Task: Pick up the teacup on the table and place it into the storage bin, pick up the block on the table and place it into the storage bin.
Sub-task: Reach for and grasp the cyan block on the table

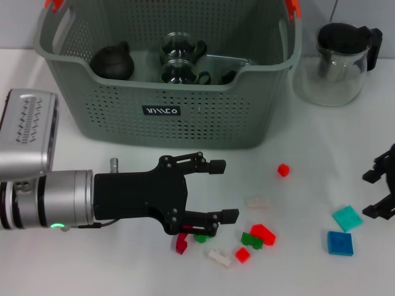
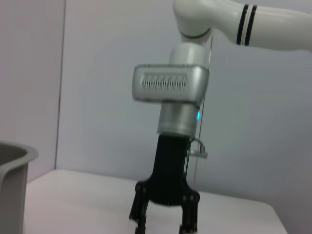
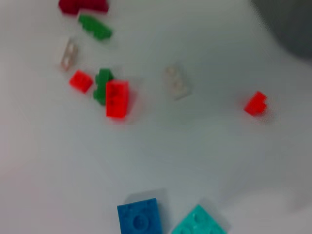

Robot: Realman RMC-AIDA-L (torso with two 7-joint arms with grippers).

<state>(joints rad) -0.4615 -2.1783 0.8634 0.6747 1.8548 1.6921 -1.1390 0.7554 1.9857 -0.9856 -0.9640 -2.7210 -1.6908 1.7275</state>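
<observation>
left gripper point(image 1: 213, 191) fingers spread, bin point(image 1: 166, 74) beyond

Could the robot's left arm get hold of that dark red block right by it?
Probably yes. The left end effector is open, its lower finger right over the dark red block, with only small loose blocks nearby.

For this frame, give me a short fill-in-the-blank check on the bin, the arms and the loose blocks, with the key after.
1. The two glass teacups sit inside the storage ____.
2. The left gripper, fingers open, hovers above the table near a dark ____ block.
3. The glass teapot has a ____ lid.
4. Beside the right gripper, the teal block lies next to a ____ block.

Missing words: bin; red; black; blue
</observation>
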